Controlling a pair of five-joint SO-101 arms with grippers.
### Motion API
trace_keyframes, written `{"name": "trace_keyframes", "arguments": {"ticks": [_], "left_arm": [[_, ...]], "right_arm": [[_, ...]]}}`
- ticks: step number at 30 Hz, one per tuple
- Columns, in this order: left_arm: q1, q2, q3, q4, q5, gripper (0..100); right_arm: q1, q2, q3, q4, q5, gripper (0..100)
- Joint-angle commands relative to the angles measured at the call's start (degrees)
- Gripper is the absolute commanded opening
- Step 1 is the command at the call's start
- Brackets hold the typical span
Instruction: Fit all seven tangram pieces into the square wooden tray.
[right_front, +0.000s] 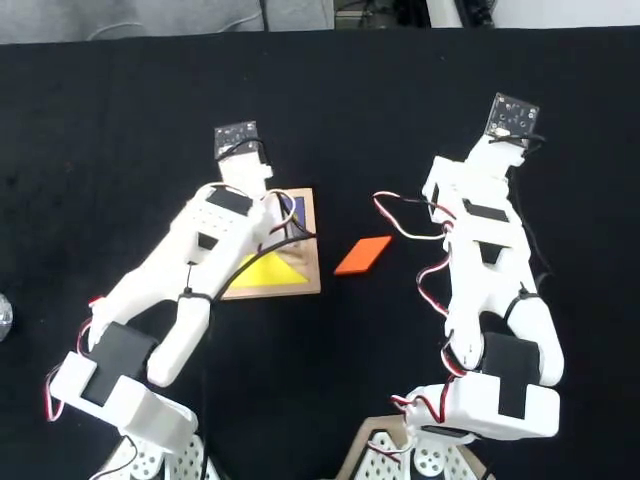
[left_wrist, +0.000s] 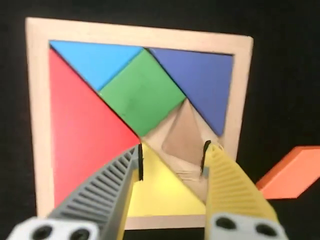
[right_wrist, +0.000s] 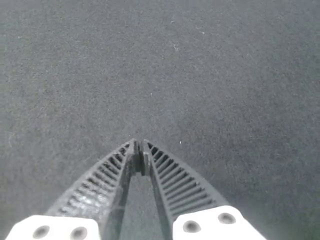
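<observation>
Left tool (left_wrist: 172, 159) spread apart above the tray (left_wrist: 140, 34), over its unfilled gap, gripping nothing. Orange parallelogram (right_front: 362, 255) flat on the bench (right_front: 400, 120) just off the tray's right edge, long axis oblique to that edge. Right tool (right_wrist: 139, 152) pinched closed, well beyond the tray. Judgement: left arm nearer.
</observation>
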Motion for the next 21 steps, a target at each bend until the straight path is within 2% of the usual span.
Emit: {"name": "trace_keyframes", "arguments": {"ticks": [1, 7, 12, 21], "left_arm": [[1.4, -1.6, -3.9, 0.1, 0.2, 21], [8.2, 2.8, -7.3, -0.7, 0.2, 21], [7.0, 9.7, -10.9, -0.1, 0.3, 21], [9.1, 10.3, -12.5, 0.2, 0.3, 21]], "right_arm": [[-1.0, -0.7, -3.2, -0.7, 0.5, 1.2], [-1.0, -0.6, -3.3, -0.7, 0.5, 1.2], [-1.0, -0.6, -3.3, -0.7, 0.5, 1.2], [-1.0, -0.7, -3.3, -0.7, 0.5, 1.2]]}}
